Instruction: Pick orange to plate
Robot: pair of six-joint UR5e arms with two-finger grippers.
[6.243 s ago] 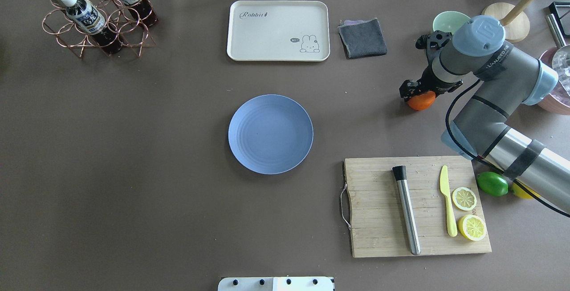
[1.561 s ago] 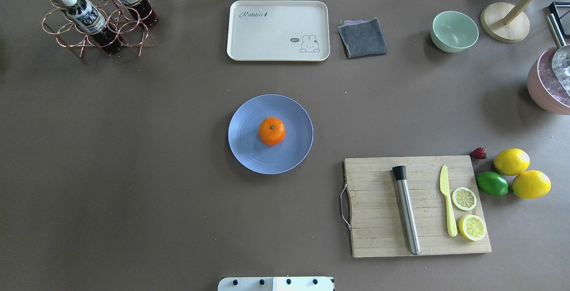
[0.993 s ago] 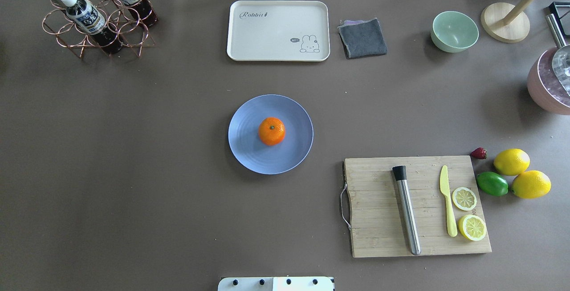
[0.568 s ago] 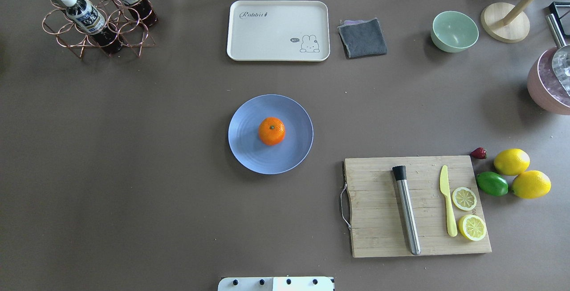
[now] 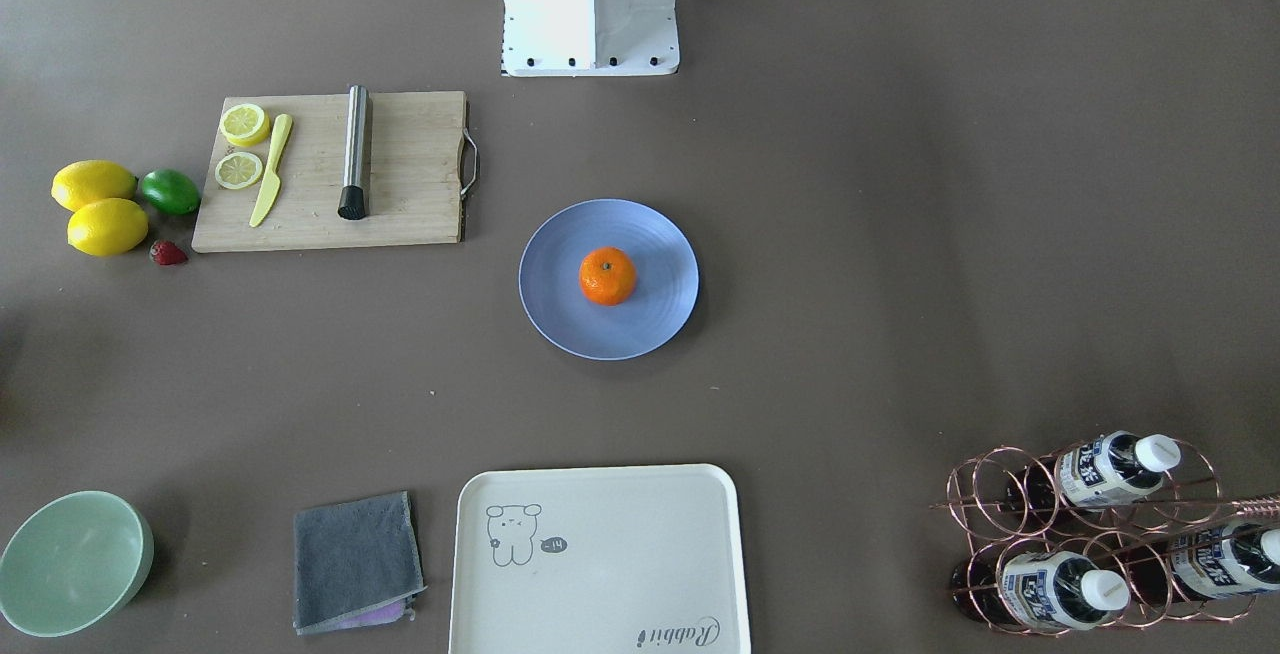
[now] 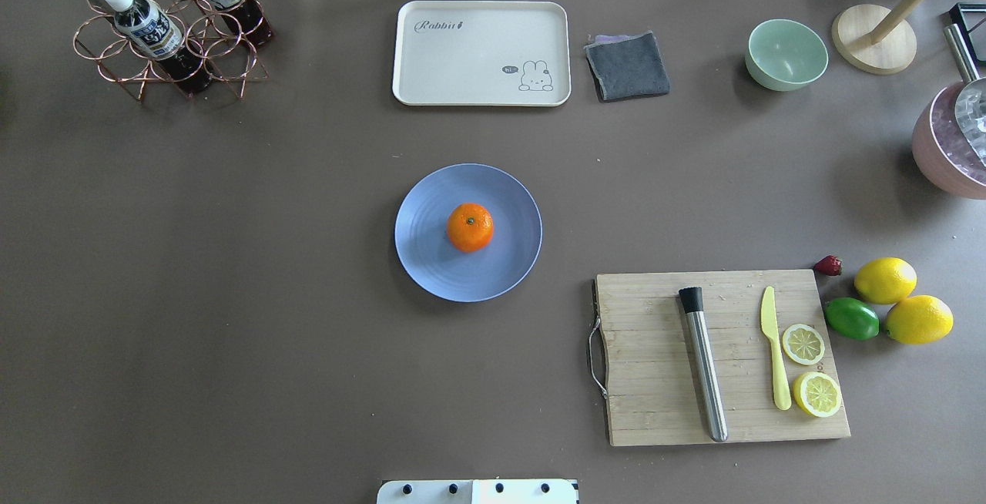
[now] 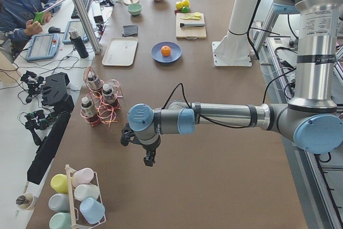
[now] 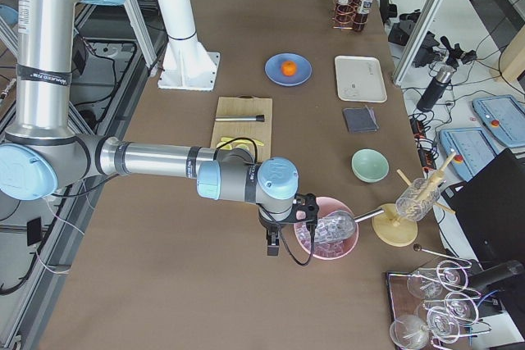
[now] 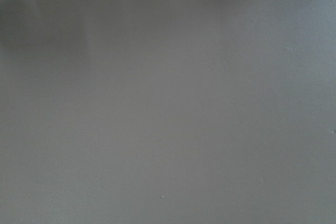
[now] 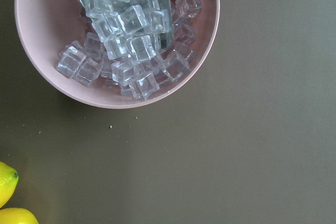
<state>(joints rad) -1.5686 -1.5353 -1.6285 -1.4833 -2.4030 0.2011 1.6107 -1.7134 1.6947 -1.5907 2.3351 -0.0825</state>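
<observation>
The orange (image 6: 470, 226) sits stem up in the middle of the blue plate (image 6: 431, 265), at the table's centre; nothing touches it. The front-facing view shows the same orange (image 5: 607, 275) on the plate (image 5: 655, 319). Neither arm appears in those two views. In the exterior left view my left gripper (image 7: 149, 159) hangs over bare table, far from the plate (image 7: 156, 56). In the exterior right view my right gripper (image 8: 273, 245) hangs beside a pink bowl of ice (image 8: 326, 235). I cannot tell whether either gripper is open or shut.
A cutting board (image 6: 655, 396) with a steel muddler, yellow knife and lemon halves lies front right. Two lemons (image 6: 886, 279), a lime (image 6: 851, 317) and a strawberry sit beside it. A cream tray (image 6: 481, 53), grey cloth, green bowl (image 6: 786, 53) and bottle rack (image 6: 162, 26) line the far edge.
About six seconds ago my right gripper held the orange at the table's right. The orange now rests on the plate and that arm has left the overhead view. Nothing on the table moved in the last 1.6 seconds.
</observation>
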